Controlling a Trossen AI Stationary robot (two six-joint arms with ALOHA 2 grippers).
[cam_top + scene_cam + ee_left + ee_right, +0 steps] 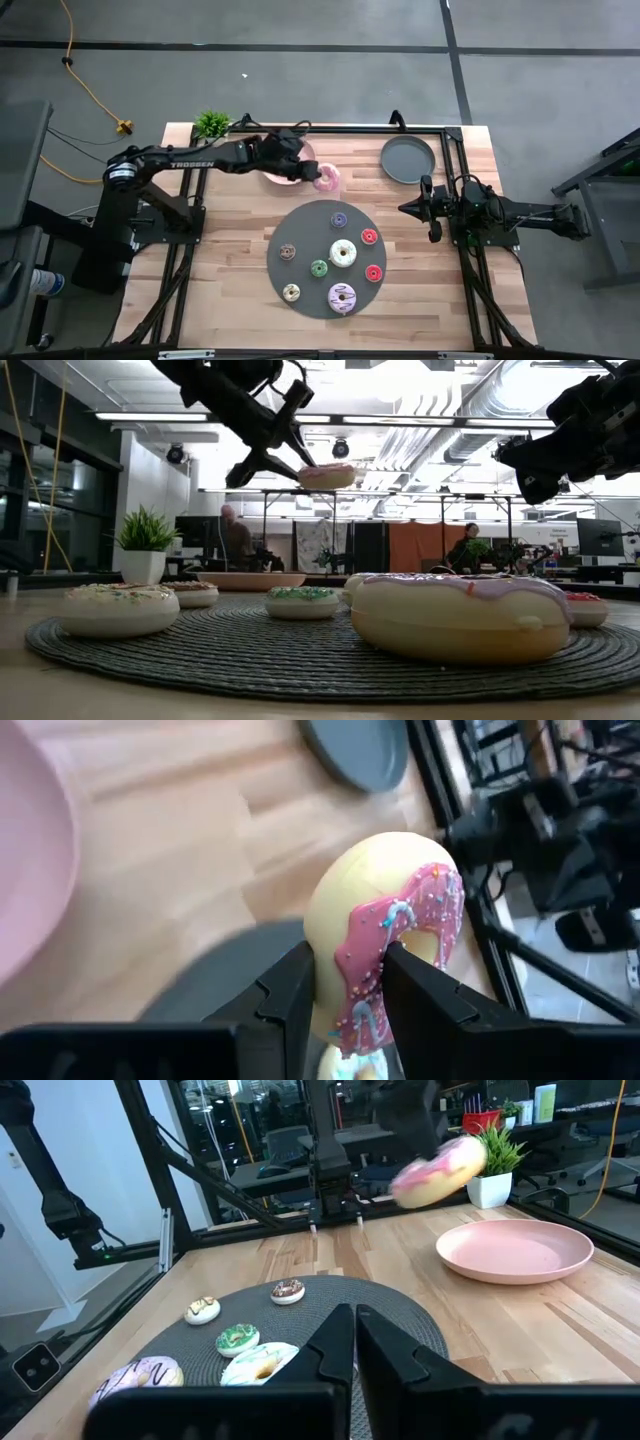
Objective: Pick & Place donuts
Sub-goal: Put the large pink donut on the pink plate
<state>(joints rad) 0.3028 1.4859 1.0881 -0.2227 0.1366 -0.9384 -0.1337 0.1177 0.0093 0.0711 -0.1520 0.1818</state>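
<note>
High view: left gripper [318, 178] clenched on a large ring-shaped toy donut with pink sprinkled frosting and a cream underside [327, 180], held in the air between the round pink plate [297, 176] and the far rim of the big dark grey woven disc [300, 225]. Seen in the left wrist view with both dark fingers [288, 1000] pinching through the ring, one inside the hole and one outside the frosted face [400, 945]. Ring's flat face roughly level in the low view [327, 476], frosting up, well above the table; in the right wrist view tilted a little, frosted side turned toward the right arm [440, 1172]. No true long axis in a ring: only the hole's axis, near vertical.

On the disc, lying flat with frosting up: a large purple-frosted donut [342, 297] at the near edge, a large white-frosted donut [343, 253] at the middle, two small red ones [369, 237] [373, 272] on the right, a small green one [319, 268], a small brown one [288, 252], a small cream one [291, 292], a small dark bluish one [339, 219].

Right gripper [404, 208] pinched together on nothing, hovering off the disc's right side, near the round grey plate [408, 159]. Small green potted plant [211, 124] at the far left corner of the wooden table [230, 290].
</note>
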